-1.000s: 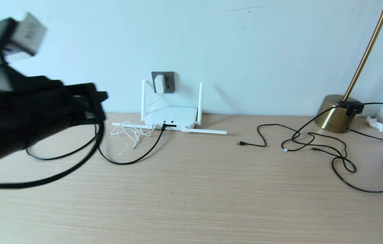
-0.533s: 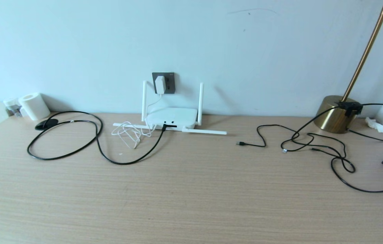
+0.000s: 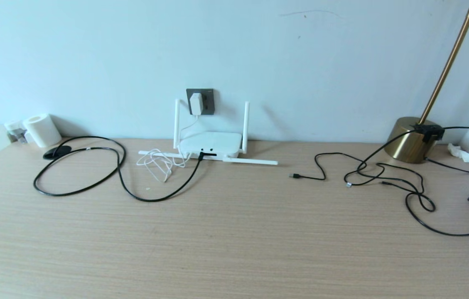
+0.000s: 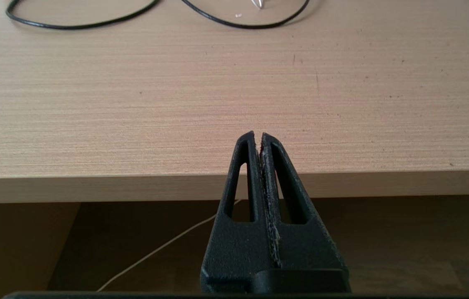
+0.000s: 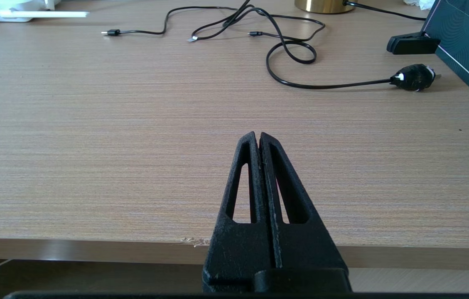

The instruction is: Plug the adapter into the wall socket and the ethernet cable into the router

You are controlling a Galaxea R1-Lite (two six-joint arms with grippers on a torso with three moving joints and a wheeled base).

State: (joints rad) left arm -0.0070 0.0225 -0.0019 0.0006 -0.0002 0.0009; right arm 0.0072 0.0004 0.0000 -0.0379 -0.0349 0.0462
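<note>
- We count one router [image 3: 211,145]: a flat white rounded box at the back of the wooden table [image 3: 234,241], against the wall. It has four thin stick antennas, two upright and two lying flat on the tabletop.
- One adapter [image 3: 195,103], a small white rounded cube, sits plugged into the one dark grey square wall socket [image 3: 207,101] just above the router; its thin white cord [image 3: 157,164] drops down and lies in a loose bundle left of the router.
- One thick black ethernet cable [image 3: 93,166] loops over the table's left side, and its plug sits in the router's front face.
- To the right we see a tangle of thinner black cables [image 3: 384,176] near one round brass lamp base [image 3: 408,139] with a slanting brass pole.
- One white paper roll [image 3: 42,130] stands at the far left by the wall.
- The table is pale wood grain, matte.
- Our left gripper [image 4: 259,135] hangs at the table's near edge, its two black fingers pressed together on nothing.
- Our right gripper [image 5: 257,135] sits likewise over the near edge, fingers clenched and empty.
</note>
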